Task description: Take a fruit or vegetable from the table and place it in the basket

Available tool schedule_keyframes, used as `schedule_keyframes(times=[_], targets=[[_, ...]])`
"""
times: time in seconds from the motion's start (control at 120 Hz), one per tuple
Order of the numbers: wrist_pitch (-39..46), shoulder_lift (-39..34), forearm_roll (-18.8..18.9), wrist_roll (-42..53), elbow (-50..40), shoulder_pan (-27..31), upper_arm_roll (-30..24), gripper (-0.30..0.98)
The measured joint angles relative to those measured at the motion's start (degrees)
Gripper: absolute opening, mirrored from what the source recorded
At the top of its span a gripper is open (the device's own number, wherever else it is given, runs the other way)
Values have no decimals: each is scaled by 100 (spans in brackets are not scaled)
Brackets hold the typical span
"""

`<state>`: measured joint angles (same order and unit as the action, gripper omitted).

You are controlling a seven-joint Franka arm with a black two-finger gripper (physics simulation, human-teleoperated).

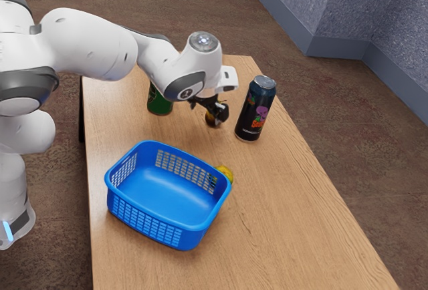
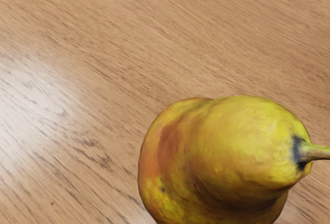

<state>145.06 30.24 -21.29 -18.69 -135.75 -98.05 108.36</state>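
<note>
My black gripper (image 1: 217,109) points downward, with the white wrist (image 1: 202,53) just above it. Behind and above the gripper, I have the white arm (image 1: 90,44) stretched out, running back toward the exterior view's left with its joints bent.

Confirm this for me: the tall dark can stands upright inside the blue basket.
Not inside: the exterior view shows the tall dark can outside the blue basket, on the bare wood of the table. It does stand upright.
</note>
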Motion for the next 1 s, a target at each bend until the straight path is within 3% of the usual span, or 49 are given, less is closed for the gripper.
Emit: schedule_keyframes(times=[0.383, 0.833, 1.0], targets=[[357, -16, -22, 93, 9, 21, -86, 69], [610, -26, -34, 149, 45, 448, -441, 69], [704, -18, -233, 223, 55, 642, -610, 69]])
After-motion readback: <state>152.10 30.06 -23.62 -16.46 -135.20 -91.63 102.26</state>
